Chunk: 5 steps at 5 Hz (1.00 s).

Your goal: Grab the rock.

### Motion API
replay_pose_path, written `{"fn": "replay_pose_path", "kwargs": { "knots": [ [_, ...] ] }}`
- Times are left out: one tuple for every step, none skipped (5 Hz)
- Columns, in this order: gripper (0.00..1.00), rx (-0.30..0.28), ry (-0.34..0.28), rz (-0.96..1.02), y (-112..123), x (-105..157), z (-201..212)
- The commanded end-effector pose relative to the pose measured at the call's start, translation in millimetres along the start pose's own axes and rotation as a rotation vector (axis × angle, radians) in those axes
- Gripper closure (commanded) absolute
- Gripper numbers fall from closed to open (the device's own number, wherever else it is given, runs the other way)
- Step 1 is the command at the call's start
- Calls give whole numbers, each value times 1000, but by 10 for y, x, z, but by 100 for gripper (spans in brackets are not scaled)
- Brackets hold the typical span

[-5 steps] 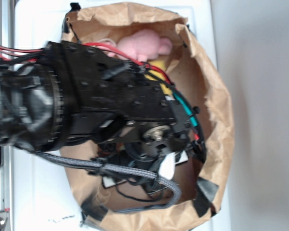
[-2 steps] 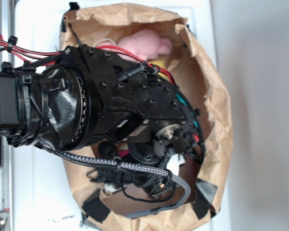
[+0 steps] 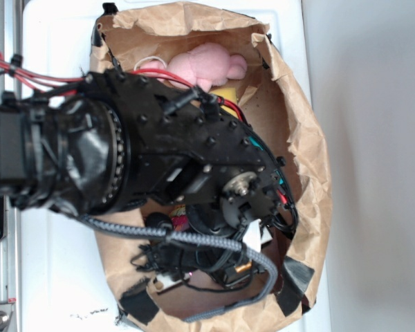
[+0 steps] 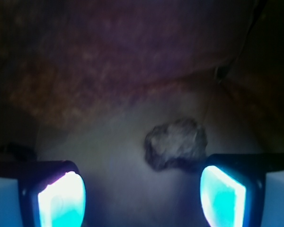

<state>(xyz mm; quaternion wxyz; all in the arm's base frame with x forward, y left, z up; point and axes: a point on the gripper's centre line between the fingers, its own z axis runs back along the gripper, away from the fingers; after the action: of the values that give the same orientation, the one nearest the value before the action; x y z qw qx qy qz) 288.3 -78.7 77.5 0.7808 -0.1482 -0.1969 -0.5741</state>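
In the wrist view the rock [image 4: 176,143], a small grey-brown lumpy stone, lies on the pale floor of the bag, just ahead of my open gripper [image 4: 142,191] and close to the right finger. Both glowing cyan pads [image 4: 61,198] stand wide apart with nothing between them. In the exterior view my black arm [image 3: 159,159] reaches down into the brown paper bag [image 3: 308,152] and hides both the rock and the fingers.
A pink plush toy [image 3: 206,63] lies at the far end of the bag with a yellow sponge [image 3: 228,95] beside it. Crumpled bag walls [image 4: 109,61] rise close around the gripper. A braided cable [image 3: 214,242] loops under the wrist.
The arm has pushed further down and toward the near end of the bag, its wrist rotating a little. The cable loop moved with it.
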Motion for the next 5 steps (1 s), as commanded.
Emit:
{"fn": "replay_pose_path", "kwargs": {
  "knots": [
    [0, 128, -103, 0, 146, 259, 367],
    [0, 150, -124, 13, 222, 302, 448],
    [0, 157, -120, 16, 270, 316, 416],
    [0, 170, -127, 18, 342, 304, 341],
    [0, 169, -94, 10, 393, 289, 217]
  ]
}}
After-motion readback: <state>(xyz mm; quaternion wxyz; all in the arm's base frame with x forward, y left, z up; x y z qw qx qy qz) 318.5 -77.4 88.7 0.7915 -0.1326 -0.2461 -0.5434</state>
